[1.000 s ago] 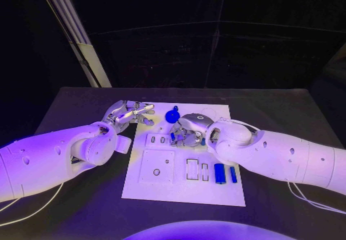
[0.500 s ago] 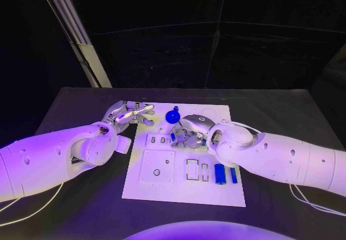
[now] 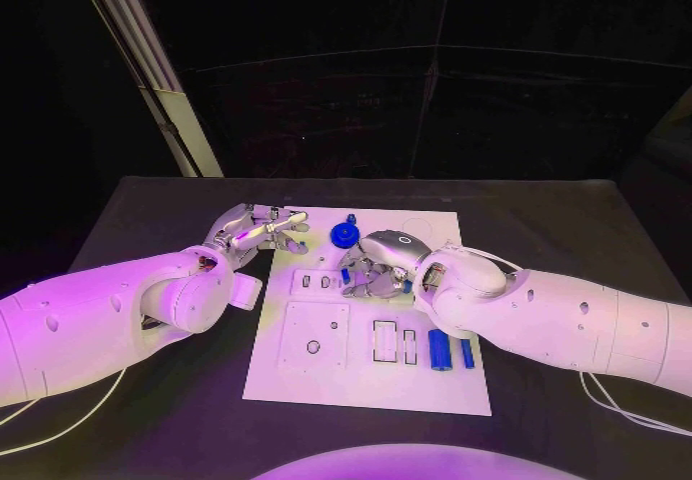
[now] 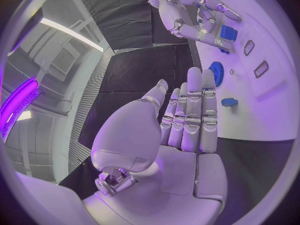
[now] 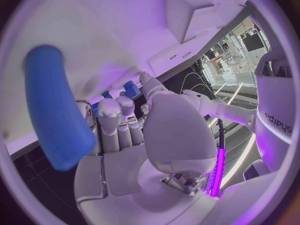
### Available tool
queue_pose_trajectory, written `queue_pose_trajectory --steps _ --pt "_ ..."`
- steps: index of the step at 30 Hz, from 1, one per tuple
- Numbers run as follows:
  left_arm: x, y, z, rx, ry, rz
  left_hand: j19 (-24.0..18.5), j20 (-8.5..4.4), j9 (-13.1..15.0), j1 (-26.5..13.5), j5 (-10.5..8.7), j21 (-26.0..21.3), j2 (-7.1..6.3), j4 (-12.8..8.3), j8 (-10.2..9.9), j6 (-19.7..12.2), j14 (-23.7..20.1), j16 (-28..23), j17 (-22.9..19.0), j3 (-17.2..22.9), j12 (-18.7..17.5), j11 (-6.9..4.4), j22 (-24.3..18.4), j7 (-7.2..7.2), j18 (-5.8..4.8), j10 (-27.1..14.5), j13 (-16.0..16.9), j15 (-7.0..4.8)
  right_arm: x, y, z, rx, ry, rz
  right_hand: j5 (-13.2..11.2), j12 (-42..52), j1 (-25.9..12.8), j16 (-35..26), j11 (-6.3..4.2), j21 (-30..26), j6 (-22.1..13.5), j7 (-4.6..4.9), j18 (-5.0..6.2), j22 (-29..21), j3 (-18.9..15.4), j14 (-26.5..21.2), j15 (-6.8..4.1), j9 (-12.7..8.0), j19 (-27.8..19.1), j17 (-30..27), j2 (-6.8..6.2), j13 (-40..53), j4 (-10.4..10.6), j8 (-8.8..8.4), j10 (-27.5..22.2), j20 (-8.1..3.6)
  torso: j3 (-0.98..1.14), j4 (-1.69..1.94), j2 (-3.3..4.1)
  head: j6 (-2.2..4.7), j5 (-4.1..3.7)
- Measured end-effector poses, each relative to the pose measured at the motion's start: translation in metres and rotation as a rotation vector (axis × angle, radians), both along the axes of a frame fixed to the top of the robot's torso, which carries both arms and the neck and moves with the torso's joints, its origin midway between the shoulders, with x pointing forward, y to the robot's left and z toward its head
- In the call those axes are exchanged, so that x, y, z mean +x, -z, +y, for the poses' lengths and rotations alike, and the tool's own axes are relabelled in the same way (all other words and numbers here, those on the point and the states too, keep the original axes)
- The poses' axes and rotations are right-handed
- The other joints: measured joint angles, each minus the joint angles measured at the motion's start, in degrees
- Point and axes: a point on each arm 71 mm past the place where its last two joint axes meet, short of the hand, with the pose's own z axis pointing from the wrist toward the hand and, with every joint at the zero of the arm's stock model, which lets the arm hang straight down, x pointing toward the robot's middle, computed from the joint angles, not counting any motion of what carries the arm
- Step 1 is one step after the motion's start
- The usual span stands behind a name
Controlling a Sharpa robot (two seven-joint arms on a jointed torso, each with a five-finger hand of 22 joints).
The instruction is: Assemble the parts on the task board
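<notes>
**Both hands over the far end of the board**

While the black surface [image 3: 130,215] is carrying the white rectangular task board [image 3: 368,385] at its middle, the left hand [image 3: 260,228] is hovering at the board's far left corner. Its silver fingers [image 4: 194,110] are stretching out straight and side by side, with the thumb apart, and nothing is lying in the palm: the hand is released and empty.

Just beyond those fingertips, moving rightward, a round blue toothed gear part [image 3: 345,234] is sitting on the board near its far edge, and a small blue block part [image 4: 229,102] is lying on the white plate close to it in the left wrist view.

Further right, the right hand [image 3: 378,262] is reaching down onto the board, past the row of small oblong slots [image 3: 315,281], its fingers curling downward around a small blue square part [image 4: 228,33] that is showing between them. Whether the fingers are actually gripping that piece or only closing near it, I cannot tell.

Nearer the robot, two narrow rectangular recesses [image 3: 395,341] are lying open in the board, and beside them, to the right, a thick blue cylindrical peg [image 3: 440,348] and a thinner blue cylindrical peg [image 3: 466,350] are lying flat, side by side, parallel and apart from either hand.
</notes>
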Motion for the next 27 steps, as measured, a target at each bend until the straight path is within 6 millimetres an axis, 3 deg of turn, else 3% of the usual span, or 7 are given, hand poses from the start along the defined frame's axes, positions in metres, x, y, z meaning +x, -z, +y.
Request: queue_pose_trajectory --steps 16,27 --pt "0.000 0.000 0.000 0.001 0.003 0.006 0.00 0.00 0.00 0.00 0.00 0.21 0.00 0.00 -0.22 0.00 -0.21 0.23 0.06 0.00 0.00 0.00 -0.01 0.00 0.00 0.00 0.00 -0.21 -0.001 -0.005 -0.001 0.051 0.012 -0.032 0.20 0.01 0.23 0.00 0.00 0.00 -0.20 0.20 0.00 0.00 -0.13 0.00 0.00 0.00 0.00 0.19 0.23 0.01 0.13 0.00 0.00 0.00 -0.02 0.00 0.04 0.05 0.03" --pt "0.000 0.001 0.001 0.002 0.001 0.008 0.00 0.00 0.00 0.00 0.00 0.21 0.00 0.00 -0.22 0.00 -0.23 0.23 0.06 0.00 -0.02 0.01 -0.01 0.00 0.00 -0.01 0.00 -0.19 -0.014 -0.013 -0.009 0.088 -0.023 -0.013 1.50 0.01 0.23 0.00 0.21 0.01 -0.57 0.23 0.00 0.03 -4.02 -0.13 0.13 0.00 -0.20 0.17 0.23 -0.24 2.70 0.00 -0.20 0.21 -0.02 -0.01 0.04 0.09 0.04"
